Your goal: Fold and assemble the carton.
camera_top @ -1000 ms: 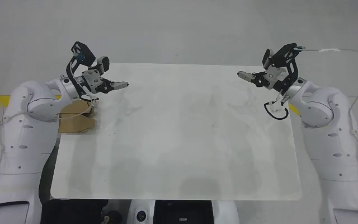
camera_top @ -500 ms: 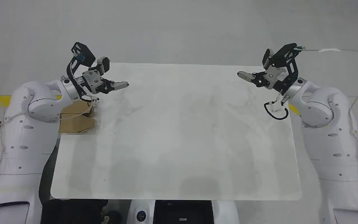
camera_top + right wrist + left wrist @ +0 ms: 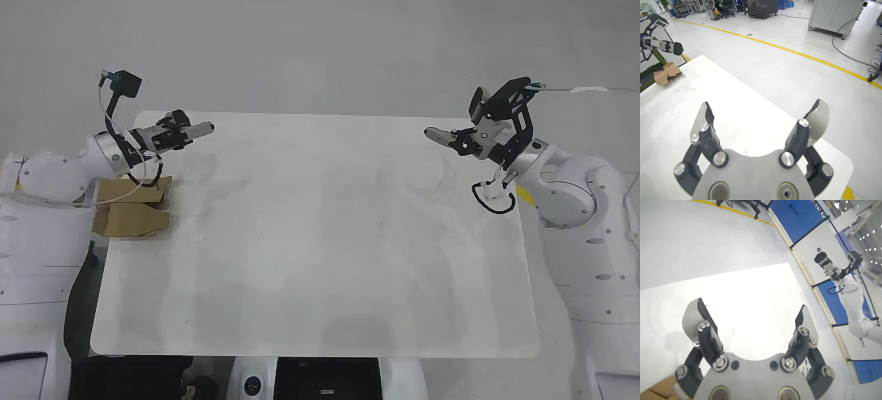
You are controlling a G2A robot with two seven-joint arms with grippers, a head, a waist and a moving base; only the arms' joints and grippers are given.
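The brown cardboard carton (image 3: pixel 130 208) lies at the table's left edge with its flaps loose; it shows far off in the right wrist view (image 3: pixel 666 75) and as a brown corner (image 3: pixel 660 389) under the left wrist. My left gripper (image 3: pixel 203 129) hangs open above the table's far left corner, beyond the carton and apart from it; its jaws (image 3: pixel 751 311) hold nothing. My right gripper (image 3: pixel 435 133) stands open over the far right part of the table, with nothing between its fingers (image 3: pixel 762 111).
The white table (image 3: pixel 330 250) spreads bare between the two arms. Its far edge and rounded corners border a light grey floor. In the right wrist view, the left gripper (image 3: pixel 676 48) shows above the carton.
My left arm has swung back and away toward the far left corner, turning its gripper. More of the carton is now uncovered. The right arm has kept still.
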